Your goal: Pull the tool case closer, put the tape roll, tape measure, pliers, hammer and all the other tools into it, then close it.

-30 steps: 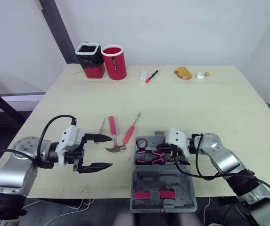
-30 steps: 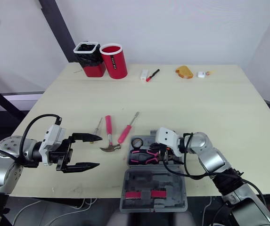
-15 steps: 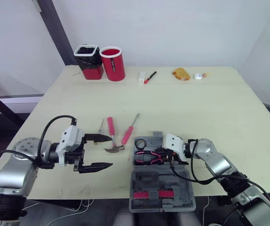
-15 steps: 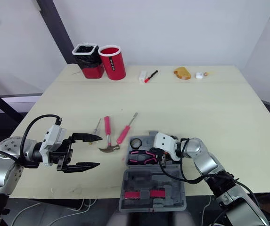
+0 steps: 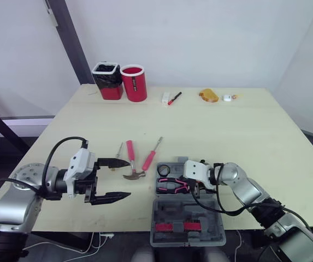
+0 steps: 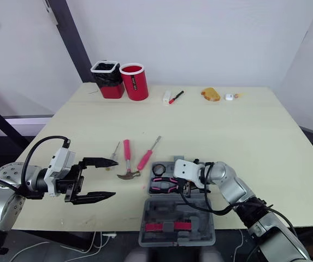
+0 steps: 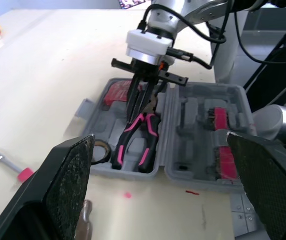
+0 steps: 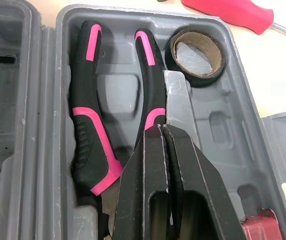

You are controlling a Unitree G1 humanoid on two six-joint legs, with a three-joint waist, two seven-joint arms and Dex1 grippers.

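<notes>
Right gripper [image 8: 162, 131] clenched over pink-and-black pliers [image 8: 85, 135] in open grey plastic tool case [image 8: 217, 120]; left gripper [image 5: 128, 178] spread wide.

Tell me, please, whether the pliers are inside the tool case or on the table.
Inside: the pliers lie in a tray of the open tool case, beside the tape roll.

Plastic, metal and card before us

We see the tool case [image 5: 184, 218] in matt grey moulded plastic, the pliers [image 8: 90, 135] with smooth pink-and-black grips, and the tape roll [image 8: 172, 50] glossy black on a brown card core. The hammer [image 5: 130, 158] and screwdriver [image 5: 149, 159] pair bare metal with pink plastic handles. The tabletop [image 5: 227, 136] is smooth and matt.
</notes>
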